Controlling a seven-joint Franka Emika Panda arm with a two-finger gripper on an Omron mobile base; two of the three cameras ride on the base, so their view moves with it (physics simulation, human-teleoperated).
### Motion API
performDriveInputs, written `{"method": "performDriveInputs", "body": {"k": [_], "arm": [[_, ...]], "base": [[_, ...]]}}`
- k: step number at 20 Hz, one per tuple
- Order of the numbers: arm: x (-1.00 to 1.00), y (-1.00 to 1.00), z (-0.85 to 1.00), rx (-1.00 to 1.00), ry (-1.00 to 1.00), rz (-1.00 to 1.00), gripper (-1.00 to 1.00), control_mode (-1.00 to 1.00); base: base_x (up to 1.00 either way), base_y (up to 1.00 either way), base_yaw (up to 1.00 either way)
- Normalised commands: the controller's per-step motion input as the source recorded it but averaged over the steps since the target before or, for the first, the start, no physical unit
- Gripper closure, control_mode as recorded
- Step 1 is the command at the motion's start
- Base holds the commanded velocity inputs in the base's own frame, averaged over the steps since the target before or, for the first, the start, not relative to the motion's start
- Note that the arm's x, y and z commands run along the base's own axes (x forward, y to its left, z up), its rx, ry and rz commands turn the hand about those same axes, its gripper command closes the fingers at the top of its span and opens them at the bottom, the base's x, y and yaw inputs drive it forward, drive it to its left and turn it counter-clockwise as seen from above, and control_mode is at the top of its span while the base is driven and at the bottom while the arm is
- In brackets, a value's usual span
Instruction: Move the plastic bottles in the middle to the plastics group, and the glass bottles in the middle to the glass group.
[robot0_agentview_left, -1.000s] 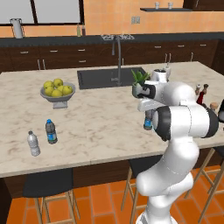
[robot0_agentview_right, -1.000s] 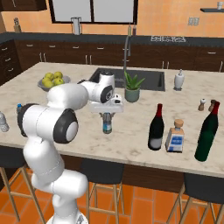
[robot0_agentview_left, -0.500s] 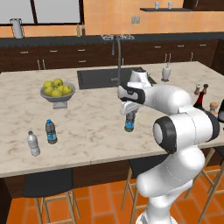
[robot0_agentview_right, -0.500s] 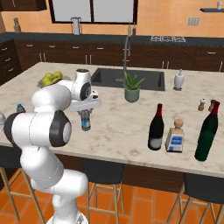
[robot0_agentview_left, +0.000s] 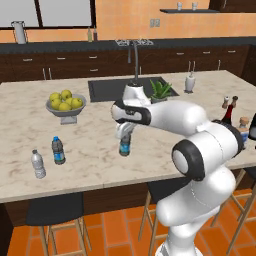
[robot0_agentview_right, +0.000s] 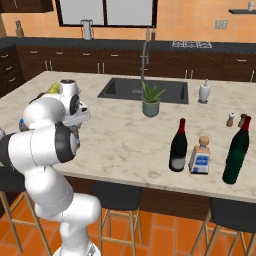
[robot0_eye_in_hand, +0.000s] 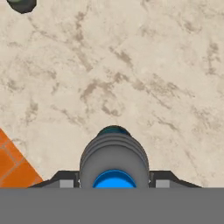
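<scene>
While the jaws of the two-finger gripper (robot0_agentview_left: 125, 137) clamp its neck above the marble counter (robot0_agentview_left: 90, 155), the small dark blue-capped plastic water bottle (robot0_agentview_left: 125, 146) looks light, smooth, slightly squeezable.

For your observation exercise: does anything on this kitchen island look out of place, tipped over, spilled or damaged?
Nothing stands out. The gripper holds the blue-capped water bottle upright above the counter. The two small water bottles at the left, the wine bottle, the squat pale bottle and the fruit bowl all stand upright, with no spill visible.
</scene>
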Motion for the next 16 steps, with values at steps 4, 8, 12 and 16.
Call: {"method": "performDriveInputs", "body": {"k": [4, 8, 12, 16], "arm": [[-0.04, 1.0, 0.05, 0.0, -0.05, 0.21, 1.0, -1.0], [0.0, 1.0, 0.09, 0.0, -0.09, 0.19, 1.0, -1.0], [-0.01, 1.0, 0.01, 0.0, -0.02, 0.16, 1.0, -1.0], [-0.07, 0.95, 0.0, 0.0, 0.0, 0.14, 1.0, -1.0]], "base": [[0.0, 0.0, 0.0], [0.0, 0.0, 0.0], [0.0, 0.0, 0.0], [0.0, 0.0, 0.0]]}}
